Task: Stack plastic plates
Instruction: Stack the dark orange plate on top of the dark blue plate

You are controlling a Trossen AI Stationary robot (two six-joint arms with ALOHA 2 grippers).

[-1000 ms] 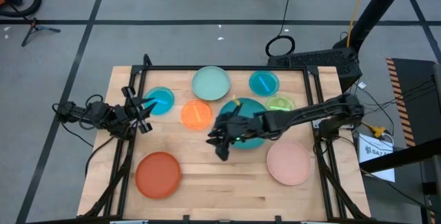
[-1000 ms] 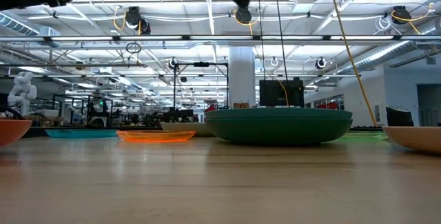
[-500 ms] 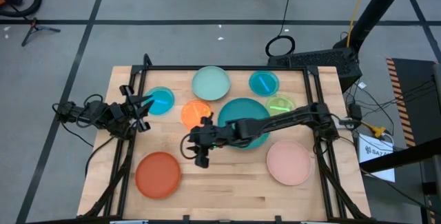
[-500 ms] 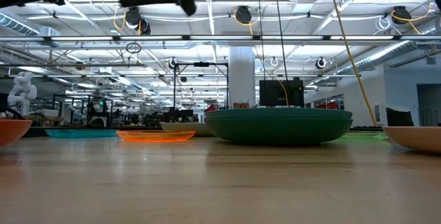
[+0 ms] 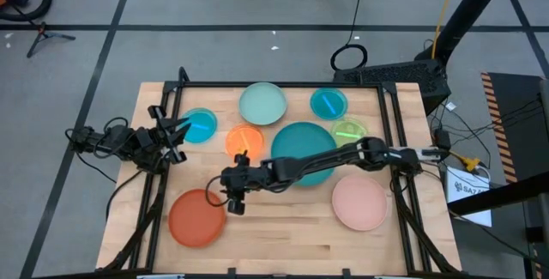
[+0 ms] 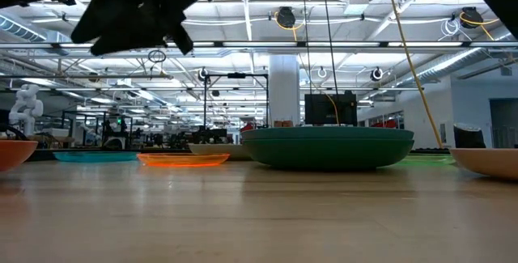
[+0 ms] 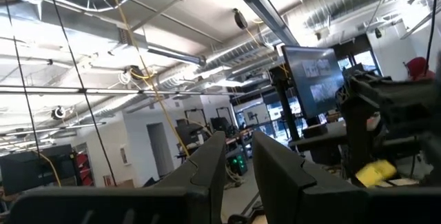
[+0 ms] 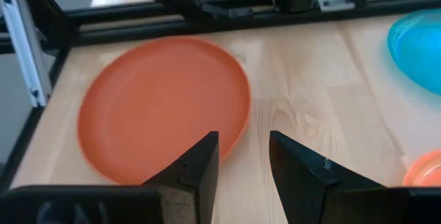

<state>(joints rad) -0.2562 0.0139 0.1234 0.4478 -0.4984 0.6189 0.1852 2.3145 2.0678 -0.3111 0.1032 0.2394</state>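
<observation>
Eight plastic plates lie flat on the wooden table (image 5: 283, 236). At the near left is the red-orange plate (image 5: 196, 217) (image 8: 162, 107), at the near right a pink one (image 5: 359, 202), and mid-table a large teal one (image 5: 302, 152). Behind these lie a pale mint plate (image 5: 262, 104), two blue ones (image 5: 199, 125) (image 5: 328, 102), a small orange one (image 5: 244, 142) and a lime one (image 5: 348, 130). My right gripper (image 5: 225, 200) (image 8: 241, 158) hangs open above the table, just off the red-orange plate's right rim, empty. My left gripper (image 5: 178, 131) (image 7: 238, 162) is open by the left blue plate.
A black frame (image 5: 274, 86) runs along the table's far edge and down both sides. Bare wood lies between the red-orange and pink plates. In the low view my right gripper (image 6: 133, 12) is a dark shape high above the tabletop, left of the big plate (image 6: 328, 146).
My right gripper has swung from above the teal plate toward the table's left and near edges, sinking as it went, and now hangs beside the red-orange plate. It has rolled somewhat on the way. No plate has moved.
</observation>
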